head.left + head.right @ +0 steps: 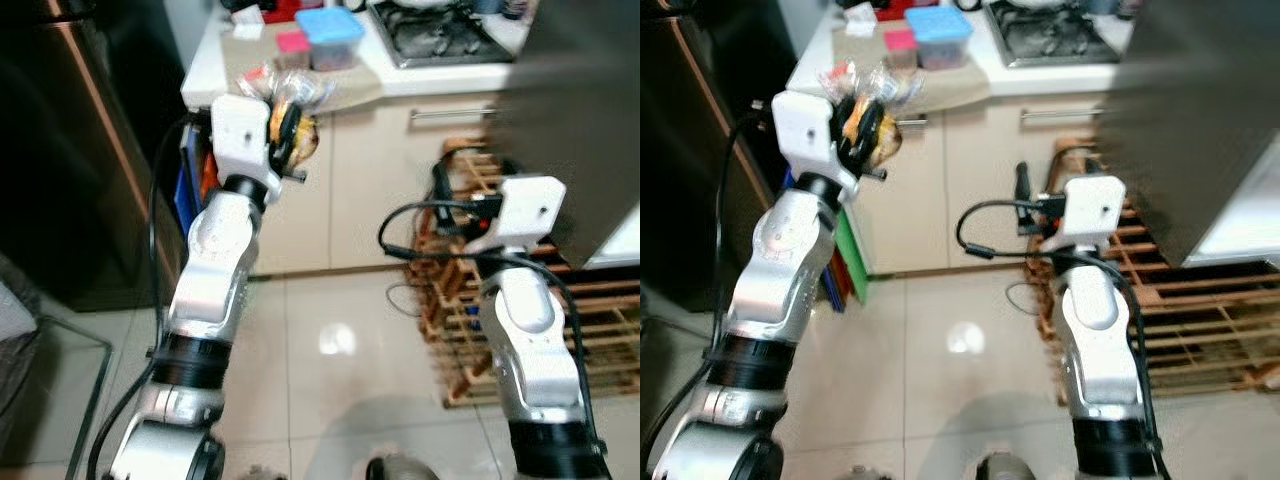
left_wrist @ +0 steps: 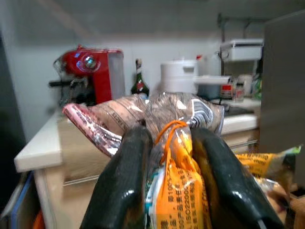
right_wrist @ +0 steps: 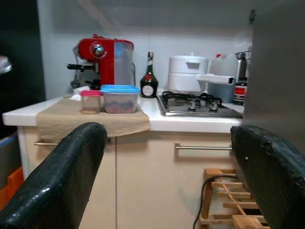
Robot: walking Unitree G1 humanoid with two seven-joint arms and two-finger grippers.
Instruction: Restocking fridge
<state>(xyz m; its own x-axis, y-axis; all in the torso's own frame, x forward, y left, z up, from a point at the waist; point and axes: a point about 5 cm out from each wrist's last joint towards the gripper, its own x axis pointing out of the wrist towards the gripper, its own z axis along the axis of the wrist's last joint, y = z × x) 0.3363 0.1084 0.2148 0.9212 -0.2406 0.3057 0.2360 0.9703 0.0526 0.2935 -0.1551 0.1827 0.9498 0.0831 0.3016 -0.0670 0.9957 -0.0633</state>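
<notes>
Holding a clear bag of packaged food (image 2: 178, 157) tight between its two black fingers, the left end effector (image 1: 285, 135) is raised near the corner of the table (image 1: 205, 75). The right end effector (image 3: 167, 162) hangs lower with its fingers wide apart and nothing between them, in front of the cabinet doors, beside a wooden rack (image 1: 470, 300) on the floor.
</notes>
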